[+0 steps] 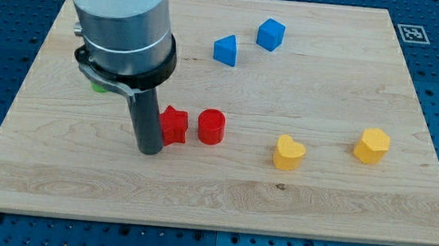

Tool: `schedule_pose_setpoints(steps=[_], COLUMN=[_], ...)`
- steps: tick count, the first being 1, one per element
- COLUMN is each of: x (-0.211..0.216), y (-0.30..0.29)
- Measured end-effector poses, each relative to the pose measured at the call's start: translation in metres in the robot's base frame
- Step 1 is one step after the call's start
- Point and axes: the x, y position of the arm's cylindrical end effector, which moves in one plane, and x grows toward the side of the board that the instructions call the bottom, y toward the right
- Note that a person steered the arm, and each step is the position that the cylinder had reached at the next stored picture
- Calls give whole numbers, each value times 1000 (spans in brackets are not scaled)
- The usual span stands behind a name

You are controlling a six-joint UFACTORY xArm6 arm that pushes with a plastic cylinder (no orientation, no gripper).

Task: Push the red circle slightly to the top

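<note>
The red circle (211, 126) is a short red cylinder standing near the middle of the wooden board (221, 195). A red star-shaped block (174, 125) sits just to its left, close beside it with a small gap. My tip (150, 150) rests on the board at the lower left of the red star, touching or nearly touching it. The tip is about one block's width to the left of the red circle, with the star between them. The arm's wide grey body hides the board above the tip.
A blue triangular block (226, 50) and a blue cube (270, 34) lie near the top middle. A yellow heart (288, 153) and a yellow hexagon-like block (371, 145) lie at the right. A green block (95, 88) peeks out behind the arm at the left.
</note>
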Motion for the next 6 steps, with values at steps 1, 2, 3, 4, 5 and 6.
schedule_pose_setpoints(steps=[1, 2, 3, 4, 5, 6], x=[8, 17, 26, -9, -16, -10], y=[2, 24, 61, 66, 69, 87])
